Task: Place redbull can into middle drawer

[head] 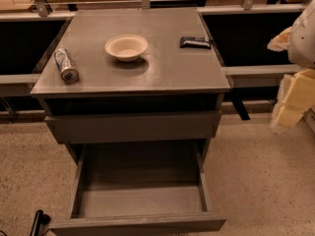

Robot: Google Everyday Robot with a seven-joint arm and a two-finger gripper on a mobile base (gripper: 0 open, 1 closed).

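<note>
The redbull can [66, 66] lies on its side at the left edge of the grey cabinet top [172, 68], its shiny end facing the front. The middle drawer [140, 200] is pulled wide open below, and its flat floor is bare. My gripper [294, 100], pale yellow under a white arm part [302, 33], hangs at the right edge of the view. It is beside the cabinet, far from the can and holding nothing.
A cream bowl [126, 47] sits mid-top. A dark flat wrapped bar [195, 42] lies at the back right. The upper drawer's plain front panel [133, 127] is above the open drawer. A black object [38, 221] is on the speckled floor at the bottom left.
</note>
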